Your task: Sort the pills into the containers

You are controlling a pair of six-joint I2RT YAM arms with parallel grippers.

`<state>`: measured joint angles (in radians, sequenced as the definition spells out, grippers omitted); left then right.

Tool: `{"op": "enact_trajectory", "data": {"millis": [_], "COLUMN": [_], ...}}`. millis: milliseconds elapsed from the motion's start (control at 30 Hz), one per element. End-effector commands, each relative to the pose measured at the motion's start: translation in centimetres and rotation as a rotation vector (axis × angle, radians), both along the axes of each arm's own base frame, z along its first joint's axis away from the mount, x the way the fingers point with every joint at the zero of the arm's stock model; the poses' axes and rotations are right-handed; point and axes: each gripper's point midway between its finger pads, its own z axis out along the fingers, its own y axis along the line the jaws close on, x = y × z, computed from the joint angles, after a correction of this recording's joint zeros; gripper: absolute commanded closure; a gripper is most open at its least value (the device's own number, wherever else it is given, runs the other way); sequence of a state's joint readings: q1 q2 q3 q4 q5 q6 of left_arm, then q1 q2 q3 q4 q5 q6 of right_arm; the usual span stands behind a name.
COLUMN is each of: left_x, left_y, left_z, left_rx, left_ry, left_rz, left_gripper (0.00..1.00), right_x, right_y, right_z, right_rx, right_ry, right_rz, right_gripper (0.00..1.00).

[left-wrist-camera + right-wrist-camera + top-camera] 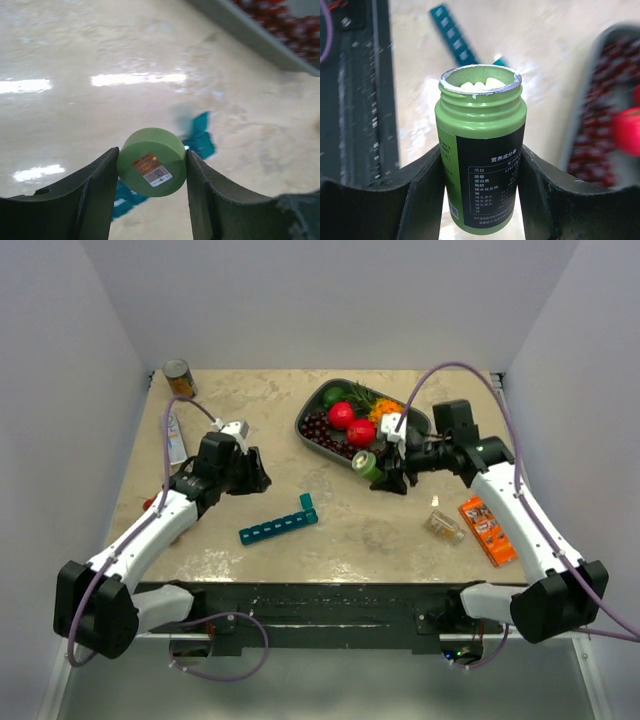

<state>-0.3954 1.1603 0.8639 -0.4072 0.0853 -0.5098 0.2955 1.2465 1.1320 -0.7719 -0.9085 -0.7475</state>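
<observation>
The left fingers (pixel 95 200) are sitting half shut around the green cap (pixel 152 169), the right fingers (pixel 420 200) are hugging the open green pill bottle (pixel 481 165), and it is probably needing tipping next over the teal pill organizer (pixel 279 527) lying on the table (pixel 350 550) between the arms.

1 organizer strip (pixel 278 528), 2 btl (pixel 480 150), 1 cap (pixel 152 169), 1 tray (pixel 300 427), 1 can (pixel 180 378)

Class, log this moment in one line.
left gripper: shut on green cap | right gripper: shut on open pill bottle, pills inside | pill organizer: on table, one lid up
</observation>
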Motion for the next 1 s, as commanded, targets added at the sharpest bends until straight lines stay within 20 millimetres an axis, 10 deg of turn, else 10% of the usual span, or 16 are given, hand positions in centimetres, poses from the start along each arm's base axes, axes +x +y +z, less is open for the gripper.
{"op": "enact_trajectory", "data": {"millis": [0,333,600,833,967], "left_x": [1.5,1.8,1.3,1.8,1.7], "left_y": [4.8,8.6,8.3,8.3,8.3], "left_z": [-4.0,-9.2,-10.8,-8.4,-7.2], "left_rx": [0.173,0.337,0.342,0.297,0.271], "left_ry": [0.029,0.17,0.219,0.127,0.091], "left_rz": [0.084,0.152,0.099,0.11,0.121], "left_gripper": [1.0,0.97,0.65,0.13,0.12], "right_x": [1.4,1.4,2.3,3.5,4.8], "right_y": [-0.3,-0.5,-1.1,-1.5,-1.9], "right_z": [7.0,11.2,12.1,12.4,12.6], "right_rx": [0.016,0.115,0.131,0.181,0.199], "right_ry": [-0.125,-0.178,-0.216,-0.2,-0.199], "right_rz": [-0.055,-0.178,-0.263,-0.371,-0.438], "right_gripper": [1.0,1.0,1.0,1.0,1.0]}}
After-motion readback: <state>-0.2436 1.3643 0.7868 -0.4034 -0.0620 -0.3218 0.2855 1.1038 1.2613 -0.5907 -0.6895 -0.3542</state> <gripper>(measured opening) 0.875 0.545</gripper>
